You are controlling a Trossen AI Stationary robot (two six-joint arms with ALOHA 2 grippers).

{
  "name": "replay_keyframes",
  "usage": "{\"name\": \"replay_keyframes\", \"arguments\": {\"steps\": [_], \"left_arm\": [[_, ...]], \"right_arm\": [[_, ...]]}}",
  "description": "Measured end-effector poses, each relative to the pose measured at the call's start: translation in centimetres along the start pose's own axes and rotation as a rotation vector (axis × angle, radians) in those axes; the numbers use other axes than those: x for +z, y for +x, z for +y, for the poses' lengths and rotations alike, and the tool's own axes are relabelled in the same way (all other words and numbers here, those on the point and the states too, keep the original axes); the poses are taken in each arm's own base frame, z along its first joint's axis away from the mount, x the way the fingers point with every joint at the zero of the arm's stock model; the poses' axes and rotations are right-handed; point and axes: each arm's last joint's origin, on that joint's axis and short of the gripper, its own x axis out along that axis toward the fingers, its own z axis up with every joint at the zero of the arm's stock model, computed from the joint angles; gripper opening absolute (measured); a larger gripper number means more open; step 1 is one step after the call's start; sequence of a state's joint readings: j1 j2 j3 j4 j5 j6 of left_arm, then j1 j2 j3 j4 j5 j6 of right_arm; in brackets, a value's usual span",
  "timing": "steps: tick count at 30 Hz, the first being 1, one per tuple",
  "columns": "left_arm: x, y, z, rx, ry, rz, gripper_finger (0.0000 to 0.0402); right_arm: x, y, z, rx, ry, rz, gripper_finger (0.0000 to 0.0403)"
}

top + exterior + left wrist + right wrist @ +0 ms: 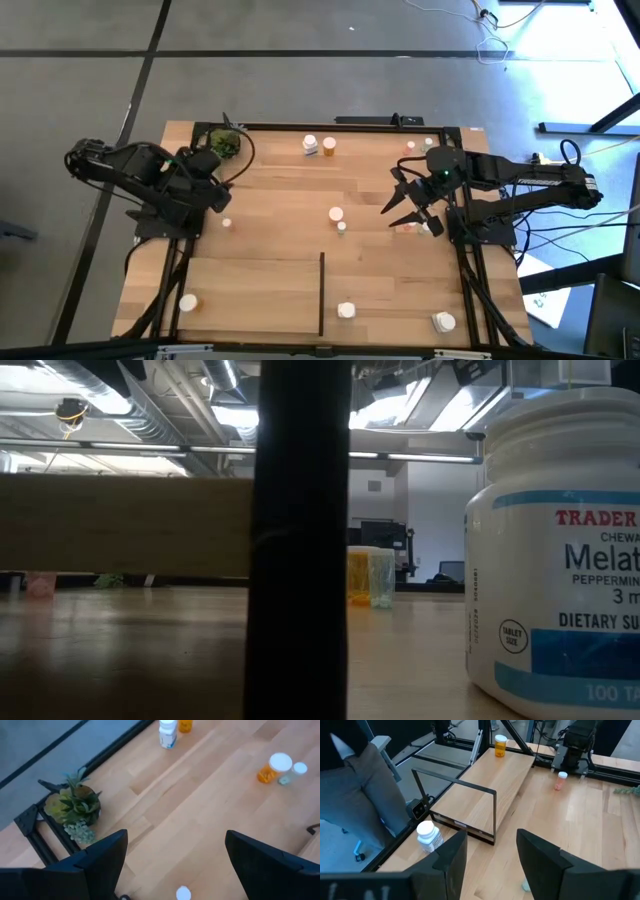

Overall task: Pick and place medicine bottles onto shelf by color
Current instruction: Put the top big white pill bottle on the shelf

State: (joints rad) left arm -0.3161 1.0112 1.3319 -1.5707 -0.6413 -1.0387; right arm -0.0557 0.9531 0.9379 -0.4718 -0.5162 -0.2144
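Small white-capped medicine bottles stand on the wood table. Two bottles [318, 146] are at the far edge, and an orange one [336, 214] with a tiny one beside it is mid-table. A tiny bottle [227, 222] stands by my left gripper. Three bottles stand at the near side: one on the shelf left [187, 302], two on the table right [346, 311] of the black divider strip [321, 290]. My left gripper [175, 865] is open and empty above the tiny bottle's cap [183, 893]. My right gripper [388, 218] is open and empty, right of mid-table.
A small green potted plant [226, 143] stands at the far left corner, close to my left arm. Two more small bottles [419, 146] stand at the far right. A small bottle [410, 228] lies under my right gripper. Black rails [470, 290] edge the table.
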Motion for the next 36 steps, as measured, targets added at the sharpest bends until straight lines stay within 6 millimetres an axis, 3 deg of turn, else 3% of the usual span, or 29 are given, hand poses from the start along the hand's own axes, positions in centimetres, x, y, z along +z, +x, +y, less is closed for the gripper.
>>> {"name": "replay_keyframes", "arguments": {"steps": [8, 12, 16, 19, 29, 36], "left_arm": [[0.1, -0.1, 0.2, 0.015, -0.004, -0.035, 0.033], [0.1, -0.1, 0.2, 0.016, -0.008, -0.035, 0.033], [0.5, 0.2, 0.5, 0.043, -0.045, -0.044, 0.033], [0.8, 0.5, 0.7, 0.068, -0.081, -0.058, 0.033], [2.0, 1.5, 1.6, 0.162, -0.16, -0.057, 0.033], [2.5, 1.9, 2.2, 0.199, -0.199, -0.062, 0.033]], "right_arm": [[0.6, 0.0, -0.3, -0.073, -0.03, -0.049, 0.0174], [1.3, -0.2, -1.0, -0.27, -0.03, -0.091, 0.0174], [1.4, -0.8, -2.1, -0.574, 0.172, -0.123, 0.0174], [1.0, -1.5, -3.2, -0.668, 0.269, -0.137, 0.0174], [-0.2, -3.7, -6.4, -0.572, 0.386, -0.169, 0.0174], [-1.6, -3.1, -8.9, -0.448, 0.438, -0.121, 0.0174]]}}
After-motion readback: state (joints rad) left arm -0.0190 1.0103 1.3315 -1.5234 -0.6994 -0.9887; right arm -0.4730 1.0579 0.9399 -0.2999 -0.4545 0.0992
